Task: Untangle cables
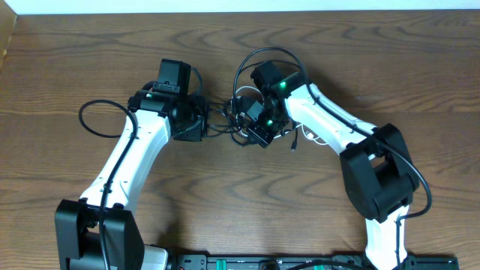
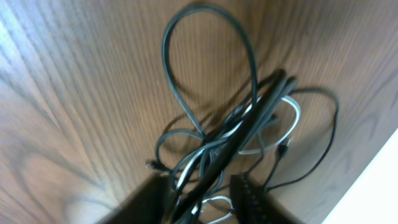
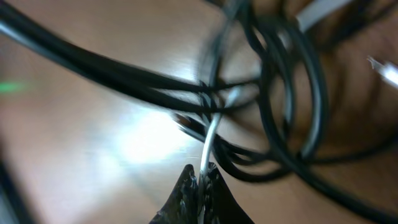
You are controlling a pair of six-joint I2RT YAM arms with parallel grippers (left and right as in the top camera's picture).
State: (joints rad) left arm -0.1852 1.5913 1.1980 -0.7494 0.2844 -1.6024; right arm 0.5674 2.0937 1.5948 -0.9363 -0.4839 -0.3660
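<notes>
Right end effector (image 3: 200,173), pinching white cable (image 3: 211,142)

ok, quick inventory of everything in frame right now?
brown wooden table: one, brown, under everything
thin black cables: several, exact count unclear, black, tangled mid-table between the two hands
thin white cable: at least one, white, woven through the same tangle
robot arms: two, white and black, left arm and right arm, reaching in from the bottom of the overhead view
left hand: one, dark, fingers apart with the tangle running between them
right hand: one, dark, shut on the thin white cable
</notes>
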